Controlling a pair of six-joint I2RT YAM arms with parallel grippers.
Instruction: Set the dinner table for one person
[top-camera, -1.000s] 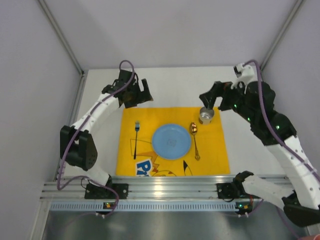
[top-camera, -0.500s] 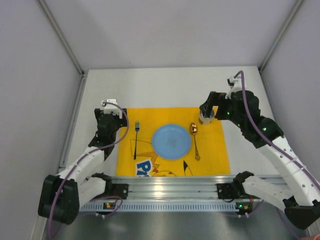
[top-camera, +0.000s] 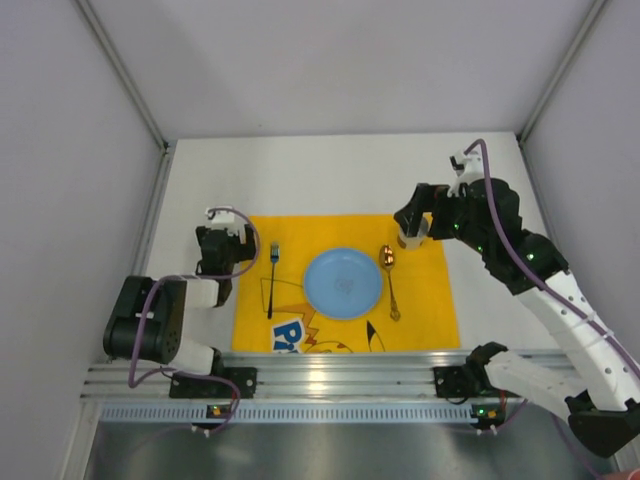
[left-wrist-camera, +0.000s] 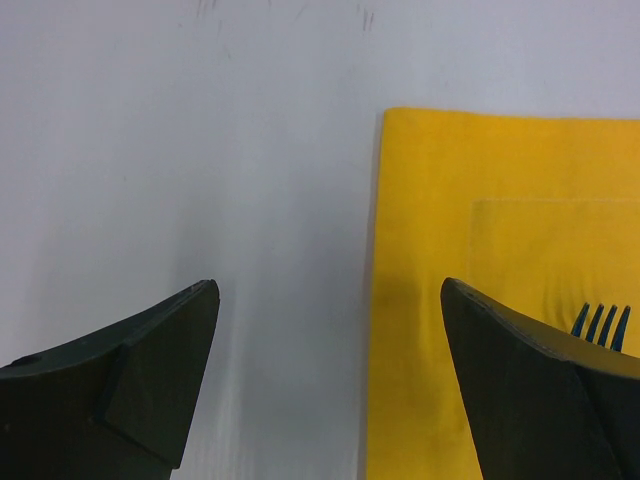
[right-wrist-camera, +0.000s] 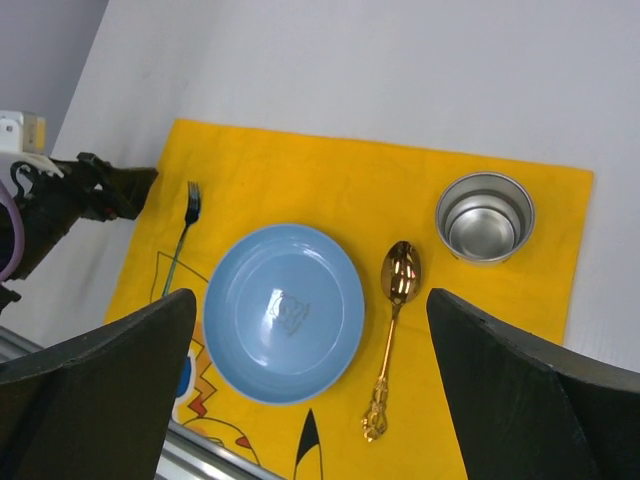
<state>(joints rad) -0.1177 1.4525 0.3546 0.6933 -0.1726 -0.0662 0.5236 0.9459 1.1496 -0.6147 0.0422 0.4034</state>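
The white dinner table carries a yellow cartoon placemat. On the mat lie a blue plate, a blue fork to its left and a gold spoon to its right. A steel cup stands upright on the mat's far right corner. My left gripper is open and low over the mat's left edge, with the fork tines by its right finger. My right gripper hangs open high above the mat's right side, holding nothing. From the top view it covers most of the cup.
Silver metal rails run along the near edge where the arm bases sit. White walls close in the table on the left, right and far sides. The left arm shows at the mat's left edge in the right wrist view.
The left arm has folded back from the far left of the table, bringing its open gripper down to the mat's left edge. The right gripper has shifted slightly over the cup.
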